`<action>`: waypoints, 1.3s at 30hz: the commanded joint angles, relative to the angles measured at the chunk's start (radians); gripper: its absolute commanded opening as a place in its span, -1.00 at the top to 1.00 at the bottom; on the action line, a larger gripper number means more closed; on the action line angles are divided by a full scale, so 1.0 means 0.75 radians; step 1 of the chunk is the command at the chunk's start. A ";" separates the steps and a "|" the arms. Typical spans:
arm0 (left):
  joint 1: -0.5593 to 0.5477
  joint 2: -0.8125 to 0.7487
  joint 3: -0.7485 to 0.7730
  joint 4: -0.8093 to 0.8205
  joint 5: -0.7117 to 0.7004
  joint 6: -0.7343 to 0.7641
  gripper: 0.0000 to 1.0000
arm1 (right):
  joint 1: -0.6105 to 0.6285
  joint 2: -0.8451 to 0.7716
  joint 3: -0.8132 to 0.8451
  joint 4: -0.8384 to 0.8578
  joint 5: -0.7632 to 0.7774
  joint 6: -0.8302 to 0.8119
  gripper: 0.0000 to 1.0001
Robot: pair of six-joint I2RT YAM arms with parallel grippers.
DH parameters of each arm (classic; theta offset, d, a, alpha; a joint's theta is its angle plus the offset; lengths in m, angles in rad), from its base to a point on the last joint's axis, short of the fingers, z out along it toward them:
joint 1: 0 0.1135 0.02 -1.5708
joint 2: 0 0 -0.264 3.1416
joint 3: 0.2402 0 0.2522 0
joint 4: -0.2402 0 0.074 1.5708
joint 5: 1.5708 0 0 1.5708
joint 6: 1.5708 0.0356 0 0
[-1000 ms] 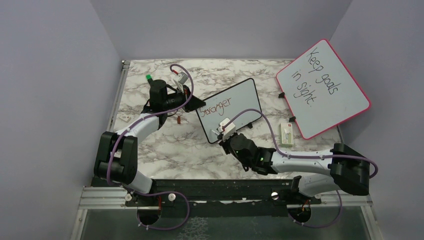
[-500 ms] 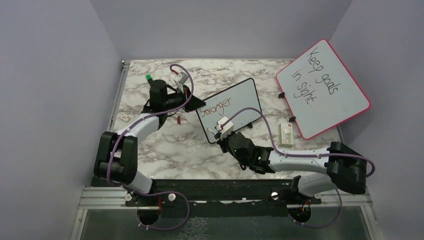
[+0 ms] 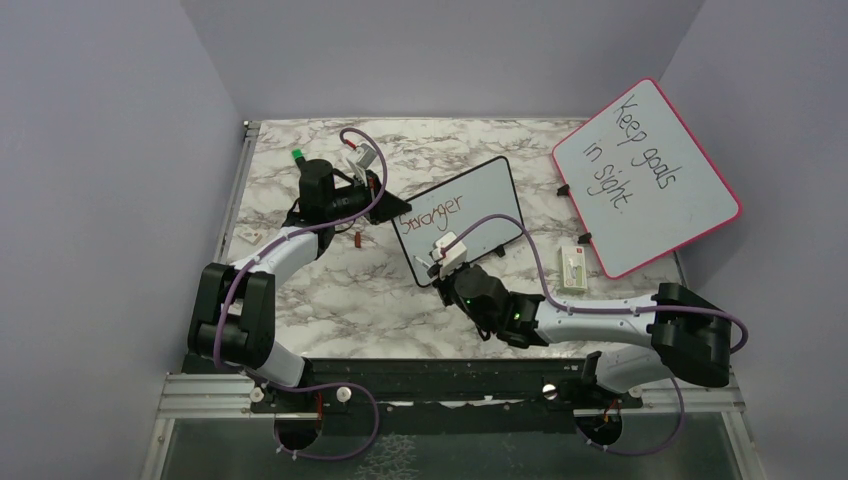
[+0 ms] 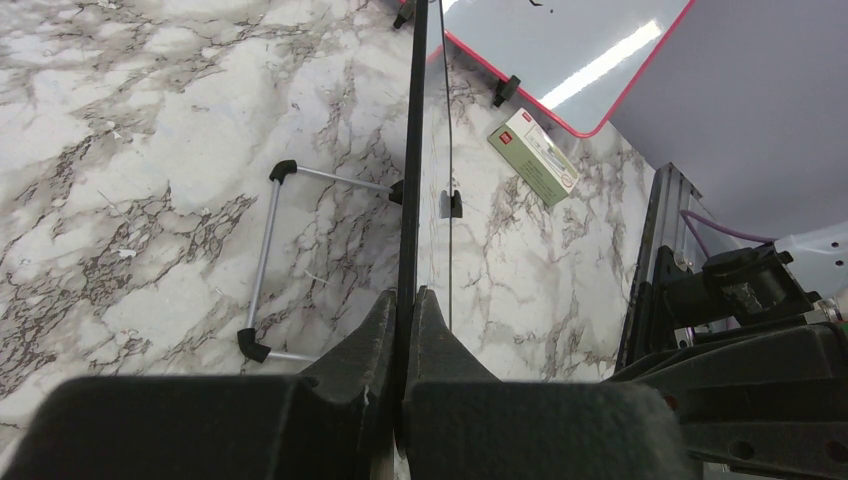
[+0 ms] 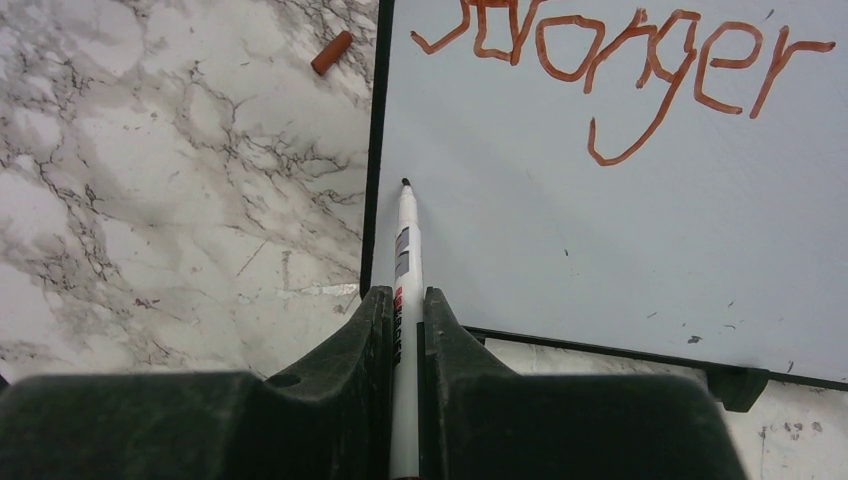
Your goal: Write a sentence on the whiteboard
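Marble table (image 3: pixel 330 290), black-framed whiteboard (image 3: pixel 490 195), reddish-brown "Stronger" (image 3: pixel 432 213)

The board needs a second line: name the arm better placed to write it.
Right. The right tool holds the marker, tip at the whiteboard under "Stronger". The left tool is clamped on the whiteboard's frame.

Looks like a robotics lab test booth. Shown by the marble-patterned bench (image 3: pixel 340 290) closed in on three sides by plain lilac walls (image 3: pixel 110 180), and by the left arm (image 3: pixel 285 248) and right arm (image 3: pixel 590 318), both trailing purple cables, bolted to a bare metal rail (image 3: pixel 200 398) along its near edge.
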 commanded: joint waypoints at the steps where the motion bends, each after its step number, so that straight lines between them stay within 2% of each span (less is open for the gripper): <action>1: -0.006 0.041 -0.017 -0.141 -0.117 0.059 1.00 | 0.011 0.013 0.041 -0.021 0.091 0.026 0.99; 15: -0.005 0.043 -0.018 -0.140 -0.120 0.059 1.00 | 0.011 -0.013 0.023 -0.018 0.176 0.038 0.99; 26: -0.005 0.043 -0.017 -0.141 -0.120 0.059 1.00 | 0.011 -0.065 0.010 0.030 0.048 -0.006 0.99; 39: -0.004 0.044 -0.015 -0.140 -0.118 0.059 1.00 | 0.011 -0.010 0.048 0.025 0.038 -0.016 0.99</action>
